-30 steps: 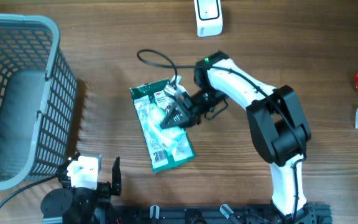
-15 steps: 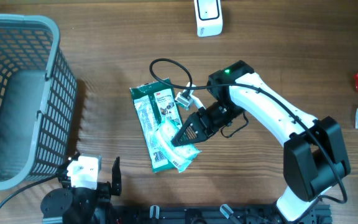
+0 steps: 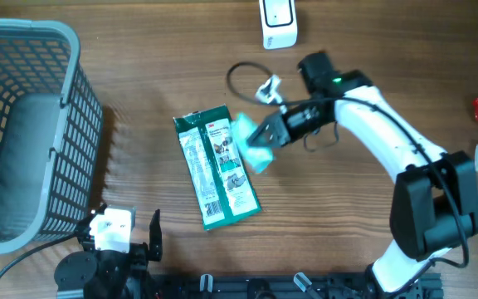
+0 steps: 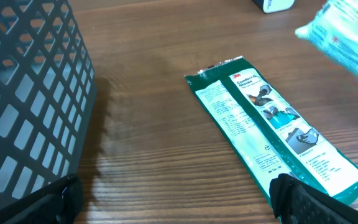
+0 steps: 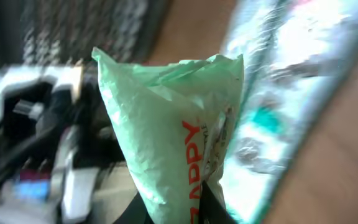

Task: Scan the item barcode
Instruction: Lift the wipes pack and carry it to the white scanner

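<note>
- The pale mint plastic pouch with red lettering [image 3: 251, 151] is held in the air by the right claw [image 3: 263, 140], which is clamped on its end.
- A second ago the pouch was held above the long dark-green flat glove packet [image 3: 217, 166]. Now it sits by that packet's upper right edge, closer to the white boxy scanner [image 3: 278, 23].
- The glove packet has not moved, and its printed face is now uncovered on the wooden surface [image 3: 139, 100].
- The grey plastic mesh basket [image 3: 23, 124] stands at the left, showing its grey floor.
- The left claw [image 4: 179, 202] is near the basket, jaws spread wide, gripping nothing.
</note>
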You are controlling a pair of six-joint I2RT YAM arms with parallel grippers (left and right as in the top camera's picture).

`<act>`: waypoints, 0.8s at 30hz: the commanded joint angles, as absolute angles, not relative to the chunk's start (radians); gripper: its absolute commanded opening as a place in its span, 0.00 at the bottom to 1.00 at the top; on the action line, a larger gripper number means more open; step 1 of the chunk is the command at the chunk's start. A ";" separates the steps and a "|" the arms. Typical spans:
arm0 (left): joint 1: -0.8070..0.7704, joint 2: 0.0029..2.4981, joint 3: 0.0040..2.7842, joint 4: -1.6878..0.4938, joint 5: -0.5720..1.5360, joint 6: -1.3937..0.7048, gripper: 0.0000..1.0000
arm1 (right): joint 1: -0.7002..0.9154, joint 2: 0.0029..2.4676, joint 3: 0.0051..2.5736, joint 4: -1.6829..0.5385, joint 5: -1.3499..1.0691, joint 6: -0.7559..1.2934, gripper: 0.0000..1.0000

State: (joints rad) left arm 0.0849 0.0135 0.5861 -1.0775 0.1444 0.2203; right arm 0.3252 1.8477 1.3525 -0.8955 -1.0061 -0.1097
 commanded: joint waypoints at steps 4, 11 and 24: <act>0.080 0.007 0.587 -1.076 0.156 0.232 1.00 | 0.263 1.827 1.388 -0.497 -0.860 0.162 0.05; 0.080 0.007 0.587 -1.075 0.156 0.232 1.00 | 0.264 1.827 1.388 -0.085 -0.416 0.164 0.05; 0.080 0.007 0.587 -1.076 0.156 0.232 1.00 | 0.264 2.129 1.603 0.266 -0.097 0.041 0.05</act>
